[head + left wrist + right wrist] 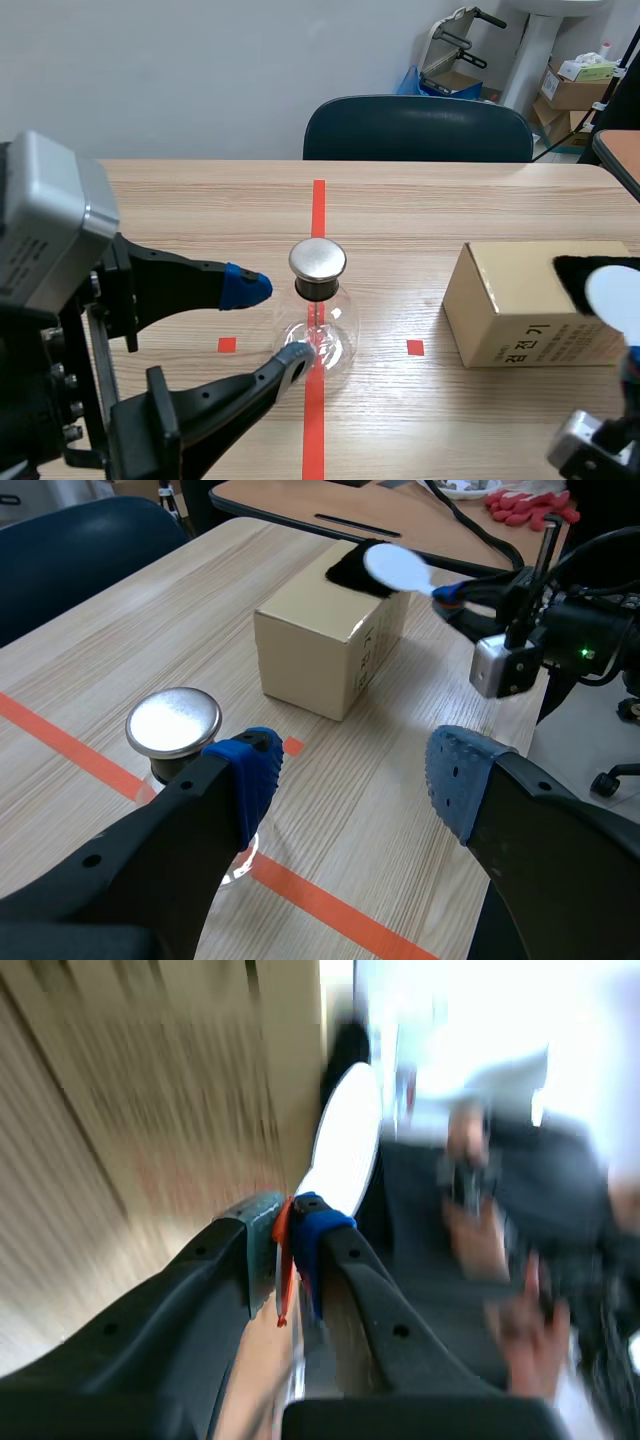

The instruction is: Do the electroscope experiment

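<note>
Two grips — left gripper [270, 322] partly open beside the electroscope [318, 265], right gripper [291, 1245] pinching a white paddle [345, 1140] over the box [500, 320].

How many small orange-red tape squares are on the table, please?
2: one square left of the metal-capped clear glass flask, another square right of it; black arms may hide more.

Glass electroscope flask [330, 340] with round metal cap [317, 259], upright beside the tips of the partly open left fingers [245, 287]; white round paddle [345, 1130], orange-handled, pinched between the right fingers [322, 1232].
</note>
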You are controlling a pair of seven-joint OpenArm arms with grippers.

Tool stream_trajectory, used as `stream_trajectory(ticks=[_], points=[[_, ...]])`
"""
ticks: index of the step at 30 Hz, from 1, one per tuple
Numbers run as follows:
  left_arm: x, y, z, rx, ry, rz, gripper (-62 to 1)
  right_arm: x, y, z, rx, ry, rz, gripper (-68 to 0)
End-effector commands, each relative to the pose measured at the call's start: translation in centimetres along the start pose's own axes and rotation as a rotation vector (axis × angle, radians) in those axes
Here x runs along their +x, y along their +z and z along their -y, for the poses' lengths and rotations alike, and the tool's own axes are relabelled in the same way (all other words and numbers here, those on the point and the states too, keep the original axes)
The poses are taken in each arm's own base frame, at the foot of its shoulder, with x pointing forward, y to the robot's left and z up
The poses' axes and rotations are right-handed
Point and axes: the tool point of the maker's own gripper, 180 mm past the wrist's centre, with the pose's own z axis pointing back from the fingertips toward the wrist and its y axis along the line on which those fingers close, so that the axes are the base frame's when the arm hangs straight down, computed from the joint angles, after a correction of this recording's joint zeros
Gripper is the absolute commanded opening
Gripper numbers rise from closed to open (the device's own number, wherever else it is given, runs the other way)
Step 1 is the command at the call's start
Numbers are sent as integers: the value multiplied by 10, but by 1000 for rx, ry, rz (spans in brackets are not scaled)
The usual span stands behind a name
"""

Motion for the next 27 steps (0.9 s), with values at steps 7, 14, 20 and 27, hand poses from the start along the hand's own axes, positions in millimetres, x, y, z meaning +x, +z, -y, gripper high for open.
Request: stream_trajectory(ticks=[7, 14, 20, 27], points=[[12, -2, 5, -12, 10, 37, -268, -45, 5, 6, -14, -7, -233, -665], [12, -2, 5, -12, 10, 36, -268, -8, 0, 12, -33, 2, -43, -665], [11, -2, 5, -12, 10, 34, -268, -45, 5, 14, -41, -10, -242, -665], [12, -2, 5, -12, 11, 34, -268, -6, -1, 13, -39, -1, -30, -665]])
